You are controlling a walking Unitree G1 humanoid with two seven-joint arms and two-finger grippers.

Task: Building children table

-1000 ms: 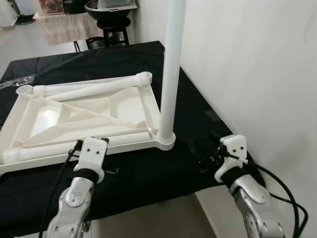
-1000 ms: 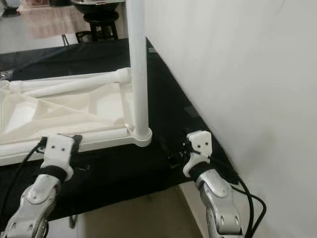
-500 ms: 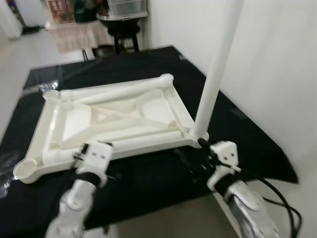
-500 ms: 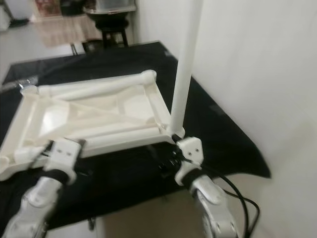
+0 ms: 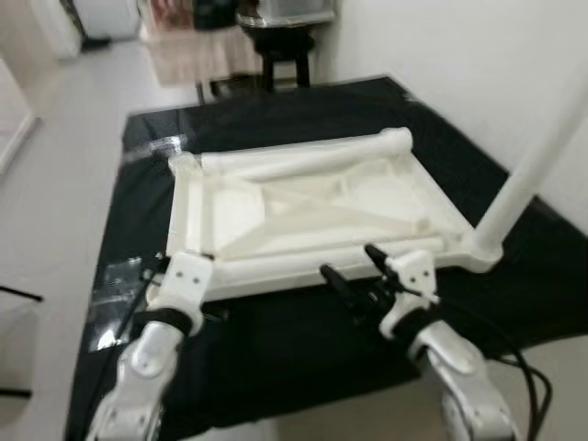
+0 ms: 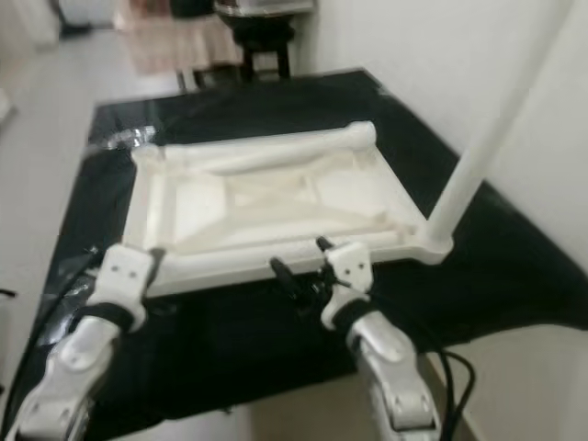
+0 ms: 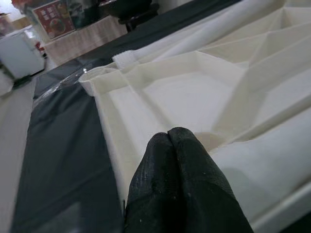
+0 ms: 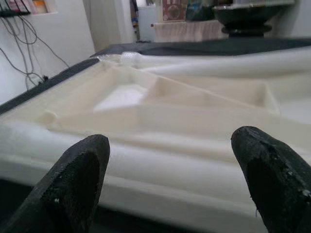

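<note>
A white tabletop (image 5: 230, 216) lies upside down on the black-covered table (image 5: 276, 340). One white leg (image 5: 528, 179) stands upright in its near right corner. Three loose legs lie on it, two along the far edge (image 5: 308, 156) and one along the near edge (image 5: 312, 268). My right gripper (image 5: 352, 264) is open at the middle of the near edge, its fingers (image 8: 80, 170) pointing at the near loose leg without touching it. Over the near left corner my left gripper (image 7: 168, 132) is shut with nothing in it.
A white wall (image 5: 478, 64) runs close along the table's right side. Beyond the table's far end stand a dark stool (image 5: 280, 41) and a cloth-covered stand (image 5: 197, 50). Clear plastic (image 5: 152, 147) lies on the cloth at the far left. Bare floor (image 5: 64, 138) lies to the left.
The camera has swung, so the whole scene sits further right. My right gripper has moved left along the near edge, away from the upright leg. The left gripper has moved left to the near left corner.
</note>
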